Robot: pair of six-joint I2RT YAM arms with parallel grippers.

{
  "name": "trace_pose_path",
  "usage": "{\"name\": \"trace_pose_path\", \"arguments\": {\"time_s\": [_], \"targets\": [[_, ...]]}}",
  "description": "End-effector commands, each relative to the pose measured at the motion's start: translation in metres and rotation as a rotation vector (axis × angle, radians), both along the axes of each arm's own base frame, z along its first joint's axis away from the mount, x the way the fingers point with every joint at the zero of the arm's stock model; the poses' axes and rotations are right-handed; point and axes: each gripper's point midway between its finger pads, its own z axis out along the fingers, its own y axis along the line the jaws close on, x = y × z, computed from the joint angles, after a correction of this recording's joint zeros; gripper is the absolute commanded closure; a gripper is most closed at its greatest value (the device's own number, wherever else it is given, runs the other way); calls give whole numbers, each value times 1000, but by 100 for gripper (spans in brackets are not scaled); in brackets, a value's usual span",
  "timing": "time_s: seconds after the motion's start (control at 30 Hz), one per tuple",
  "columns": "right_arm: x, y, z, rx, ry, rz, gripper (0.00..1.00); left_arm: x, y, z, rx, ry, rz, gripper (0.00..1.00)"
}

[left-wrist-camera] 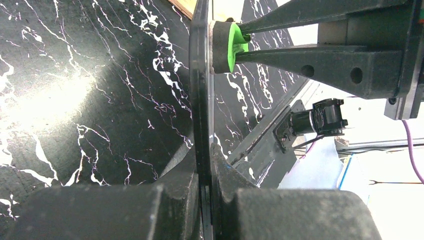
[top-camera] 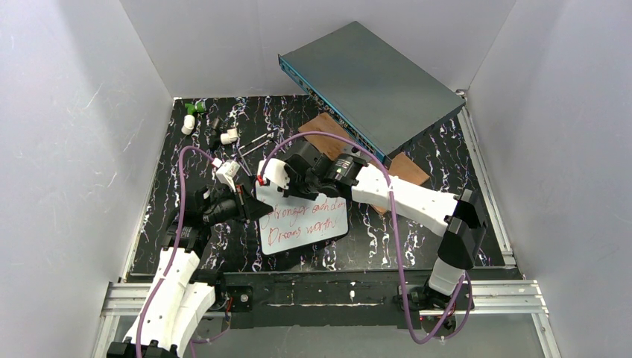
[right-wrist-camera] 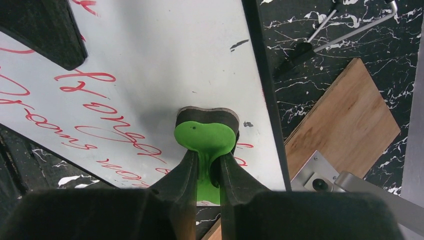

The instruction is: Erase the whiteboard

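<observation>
The whiteboard [top-camera: 305,222] is held up above mid-table with two lines of red handwriting on it. In the left wrist view it shows edge-on as a thin dark board [left-wrist-camera: 201,100]. My left gripper [top-camera: 252,208] [left-wrist-camera: 206,172] is shut on its left edge. My right gripper [top-camera: 267,186] [right-wrist-camera: 205,170] is shut on a green eraser [right-wrist-camera: 205,136] [left-wrist-camera: 235,47]. The eraser's dark felt pad presses flat against the whiteboard [right-wrist-camera: 150,70] near the middle of its upper edge, just beside the red writing. A fingertip [right-wrist-camera: 42,30] of the left gripper shows at the board's edge in the right wrist view.
A large grey-teal metal box [top-camera: 373,82] leans at the back right over a brown wooden plank [top-camera: 322,128] [right-wrist-camera: 345,120]. Small white and green parts [top-camera: 192,115] lie at the back left. A thin metal rod [right-wrist-camera: 350,25] rests beyond the board.
</observation>
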Motion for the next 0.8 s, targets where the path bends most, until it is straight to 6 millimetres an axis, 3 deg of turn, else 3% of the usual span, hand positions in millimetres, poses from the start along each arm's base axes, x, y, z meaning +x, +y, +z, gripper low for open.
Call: {"name": "trace_pose_path", "arguments": {"time_s": [0.0, 0.13, 0.23, 0.33, 0.57, 0.77], "targets": [[4, 1, -6, 7, 9, 31, 99, -4, -1, 7, 40, -82, -59, 100], [-39, -3, -17, -17, 167, 212, 99, -4, -1, 7, 40, -83, -59, 100], [-52, -3, -20, -25, 200, 266, 99, -4, -1, 7, 41, -83, -60, 100], [-40, 1, -19, -18, 158, 216, 99, -4, -1, 7, 40, -84, -61, 100], [23, 0, 10, 72, 6, -74, 99, -5, -2, 7, 34, -80, -70, 100], [37, -5, 10, 78, -26, -138, 99, -5, -3, 7, 30, -75, -75, 100]]}}
